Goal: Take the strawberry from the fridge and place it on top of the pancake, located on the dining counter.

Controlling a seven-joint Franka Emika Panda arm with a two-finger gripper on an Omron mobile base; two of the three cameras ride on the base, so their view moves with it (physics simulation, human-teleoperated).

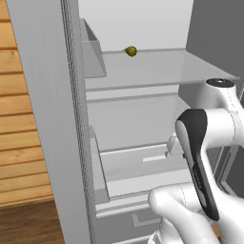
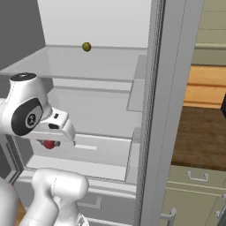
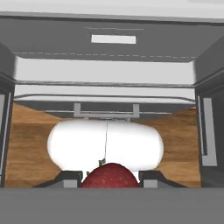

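While the fridge (image 1: 138,71) stands open, the gripper (image 3: 109,177) pinches the strawberry (image 3: 109,176); an olive-green fruit (image 1: 131,51) sits on the upper shelf.

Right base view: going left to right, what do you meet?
Robot arm, strawberry in the shut tool, olive-green fruit on the upper shelf, open fridge door's edge, wood countertop.
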